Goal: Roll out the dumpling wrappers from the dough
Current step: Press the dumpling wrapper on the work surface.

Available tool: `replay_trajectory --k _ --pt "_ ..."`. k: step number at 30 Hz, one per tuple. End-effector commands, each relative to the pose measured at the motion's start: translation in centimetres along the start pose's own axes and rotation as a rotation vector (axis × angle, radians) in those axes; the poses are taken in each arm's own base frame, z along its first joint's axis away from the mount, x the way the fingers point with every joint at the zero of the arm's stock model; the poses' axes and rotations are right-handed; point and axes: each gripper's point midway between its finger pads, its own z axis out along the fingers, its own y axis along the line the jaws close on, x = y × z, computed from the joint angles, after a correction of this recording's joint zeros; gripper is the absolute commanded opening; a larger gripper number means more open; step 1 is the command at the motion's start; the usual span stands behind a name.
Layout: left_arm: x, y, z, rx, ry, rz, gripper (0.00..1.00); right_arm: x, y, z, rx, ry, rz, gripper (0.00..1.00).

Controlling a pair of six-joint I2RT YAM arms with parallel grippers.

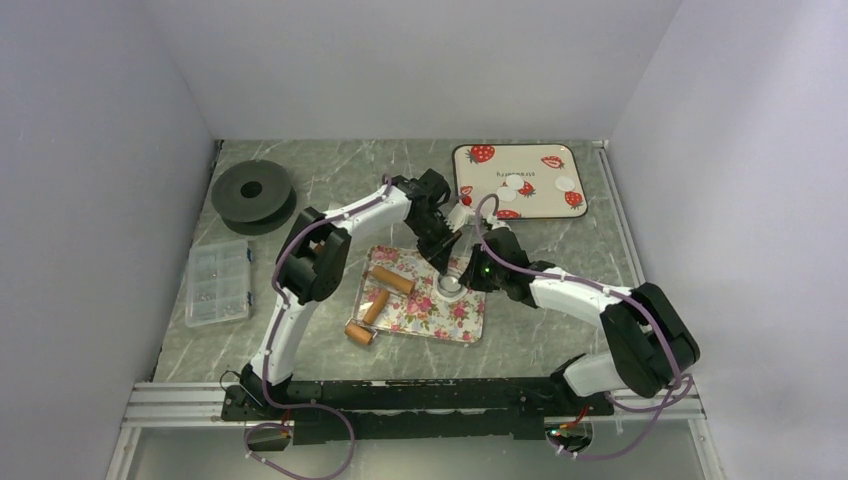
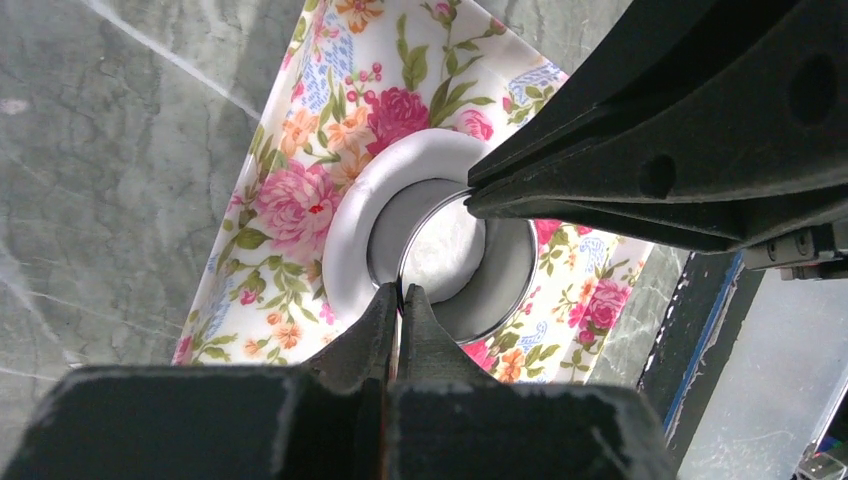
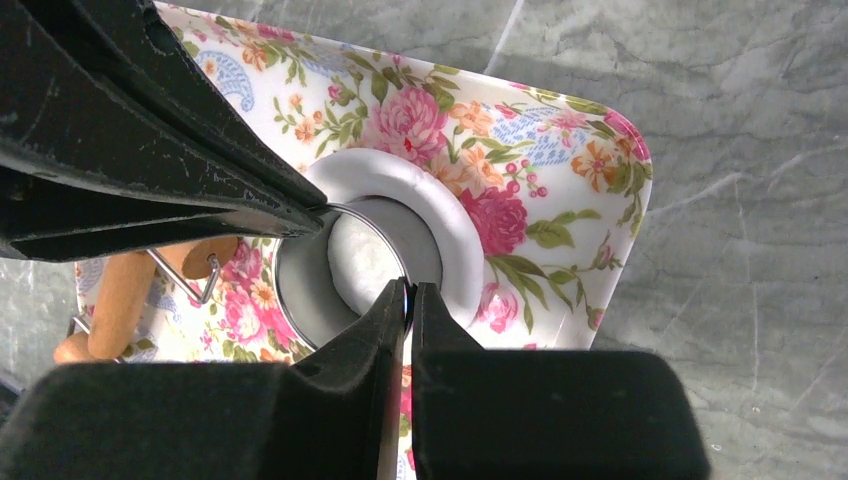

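A flat white dough sheet (image 2: 345, 240) lies on the floral tray (image 1: 420, 315). The metal ring cutter (image 2: 520, 290) stands in the dough, with a white round disc (image 2: 445, 250) inside it. My left gripper (image 2: 400, 292) is shut on the cutter's near rim. My right gripper (image 3: 408, 288) is shut on the opposite rim of the cutter (image 3: 300, 290), with the disc (image 3: 365, 260) and dough (image 3: 450, 220) below. In the top view both grippers (image 1: 441, 262) (image 1: 462, 277) meet over the tray. Several dumpling wrappers (image 1: 515, 184) lie on the strawberry tray (image 1: 535, 170).
One double-ended wooden roller lies on the left half of the floral tray, one end past its edge. A black spool (image 1: 252, 190) sits at the back left and a clear parts box (image 1: 218, 282) at the left. White walls close in on three sides.
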Motion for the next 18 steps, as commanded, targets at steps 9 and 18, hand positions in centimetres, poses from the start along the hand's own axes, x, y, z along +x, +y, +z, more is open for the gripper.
replay_trajectory --k 9,18 --pt "5.4 0.7 1.2 -0.042 0.16 0.042 0.0 -2.1 -0.1 0.7 0.044 0.005 -0.073 0.0" --pt "2.8 0.2 0.2 -0.028 0.102 0.107 0.13 -2.4 0.5 -0.6 0.012 -0.027 -0.043 0.0"
